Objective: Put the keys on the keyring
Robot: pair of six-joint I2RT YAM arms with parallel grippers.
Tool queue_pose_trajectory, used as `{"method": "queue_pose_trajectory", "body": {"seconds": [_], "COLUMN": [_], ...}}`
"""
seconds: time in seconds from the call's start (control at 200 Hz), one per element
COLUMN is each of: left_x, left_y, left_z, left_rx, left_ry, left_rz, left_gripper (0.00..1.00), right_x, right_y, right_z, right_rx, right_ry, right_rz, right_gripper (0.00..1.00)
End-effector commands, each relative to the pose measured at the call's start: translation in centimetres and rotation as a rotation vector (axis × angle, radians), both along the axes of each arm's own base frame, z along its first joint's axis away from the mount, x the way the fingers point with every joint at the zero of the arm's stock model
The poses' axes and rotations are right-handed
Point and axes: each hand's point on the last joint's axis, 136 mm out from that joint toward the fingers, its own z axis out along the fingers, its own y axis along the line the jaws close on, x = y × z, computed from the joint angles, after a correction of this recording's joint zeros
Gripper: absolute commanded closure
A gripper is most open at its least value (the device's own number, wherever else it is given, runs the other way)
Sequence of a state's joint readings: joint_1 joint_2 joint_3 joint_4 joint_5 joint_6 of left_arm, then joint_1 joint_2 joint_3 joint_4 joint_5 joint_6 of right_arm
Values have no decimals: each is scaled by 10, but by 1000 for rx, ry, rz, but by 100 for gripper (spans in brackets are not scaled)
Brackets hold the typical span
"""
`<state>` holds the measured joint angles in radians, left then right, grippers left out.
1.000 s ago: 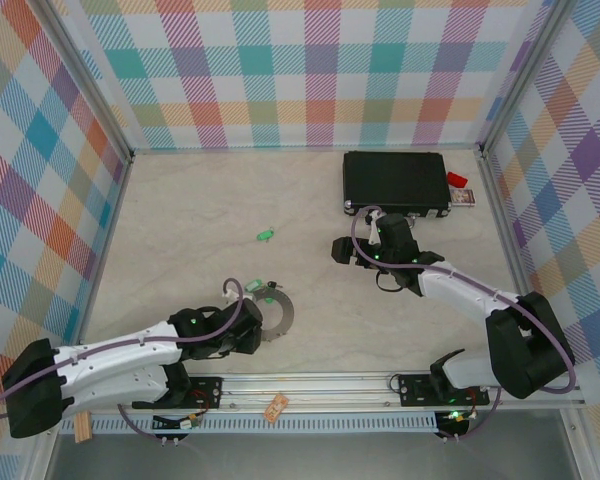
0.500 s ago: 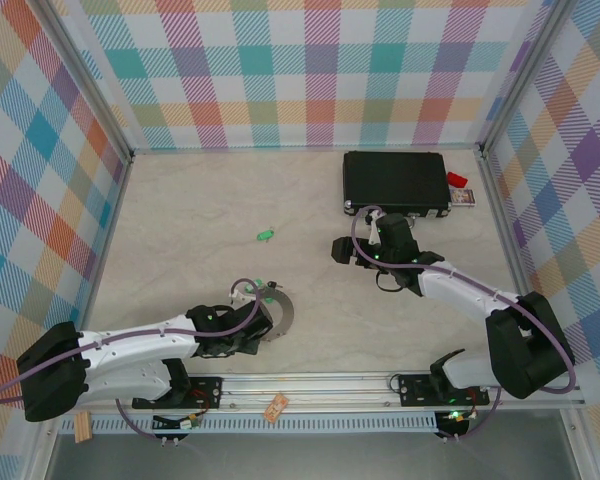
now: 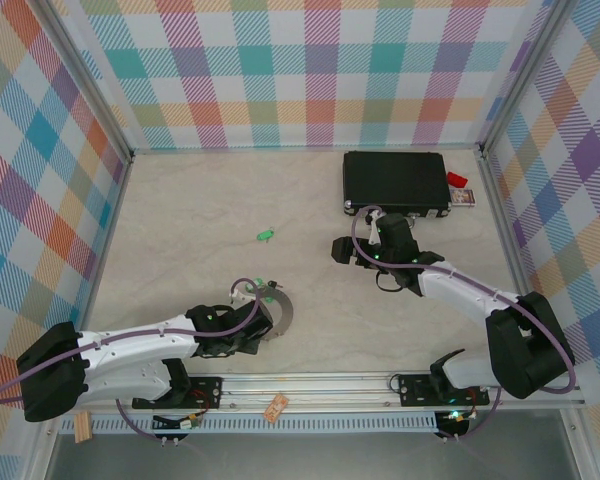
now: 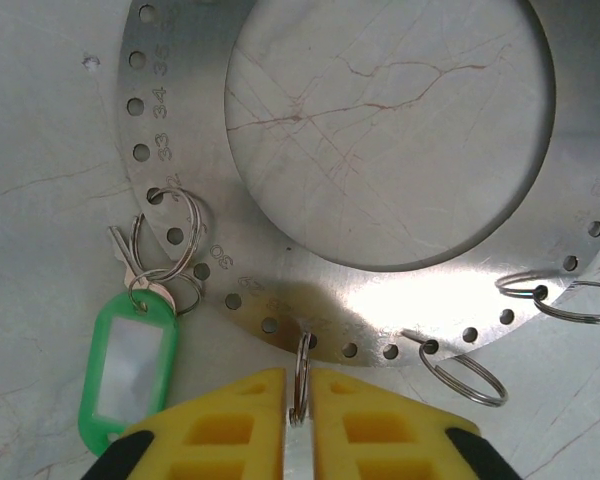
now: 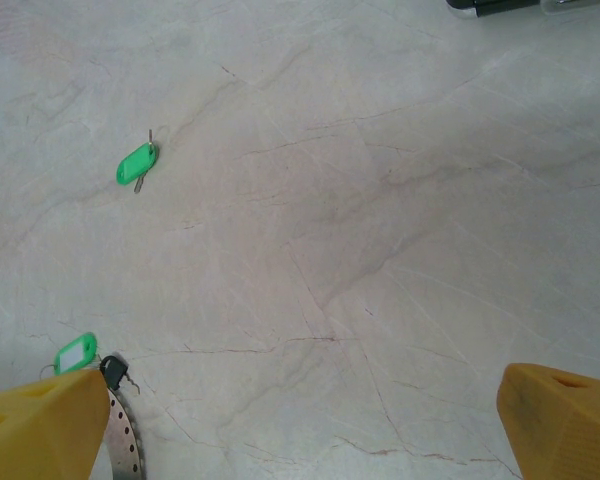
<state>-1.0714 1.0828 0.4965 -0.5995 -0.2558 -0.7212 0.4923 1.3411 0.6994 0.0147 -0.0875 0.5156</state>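
Note:
The keyring (image 4: pixel 580 130), a wide grey metal band with numbered holes, lies flat on the table (image 3: pixel 280 312). My left gripper (image 4: pixel 300 400) is closing on a small split ring (image 4: pixel 300 370) that hangs from a hole in the band's near edge. One of the keys, with a green tag (image 4: pixel 130 370), hangs by rings from a hole on the left (image 3: pixel 263 284). Another green key (image 3: pixel 266 236) lies loose farther back (image 5: pixel 135 165). My right gripper (image 3: pixel 345 250) hovers open over bare table, with nothing between its fingers (image 5: pixel 565 420).
Two more empty split rings (image 4: pixel 465 372) (image 4: pixel 560 300) hang from the band's right side. A black case (image 3: pixel 395 182) lies at the back right, a small red item (image 3: pixel 456 180) beside it. Checked walls close in the table on three sides.
My left gripper has stayed at the keyring's near edge, and its jaws are closing on the small split ring. The right arm has not moved.

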Motion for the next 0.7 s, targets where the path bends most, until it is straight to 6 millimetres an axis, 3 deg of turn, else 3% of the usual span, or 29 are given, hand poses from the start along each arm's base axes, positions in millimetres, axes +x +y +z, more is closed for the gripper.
{"method": "queue_pose_trajectory", "body": {"seconds": [0.0, 0.14, 0.255, 0.48, 0.695], "left_x": [0, 3, 8, 42, 78], "left_y": [-2, -1, -2, -15, -55], "left_z": [4, 9, 20, 69, 125], "left_rx": [-3, 7, 20, 38, -6], "left_ry": [-4, -20, -45, -225, -437], "left_rz": [-4, 1, -9, -35, -144], "left_gripper": [85, 100, 100, 100, 100], "right_x": [-1, -1, -2, -6, -7], "right_y": [5, 6, 9, 9, -6], "right_z": [4, 4, 7, 20, 37], "right_rx": [24, 30, 46, 89, 108], "right_ry": [-9, -7, -19, -90, -207], "right_rz": [10, 14, 28, 45, -23], "right_gripper": [1, 1, 1, 1, 1]}}
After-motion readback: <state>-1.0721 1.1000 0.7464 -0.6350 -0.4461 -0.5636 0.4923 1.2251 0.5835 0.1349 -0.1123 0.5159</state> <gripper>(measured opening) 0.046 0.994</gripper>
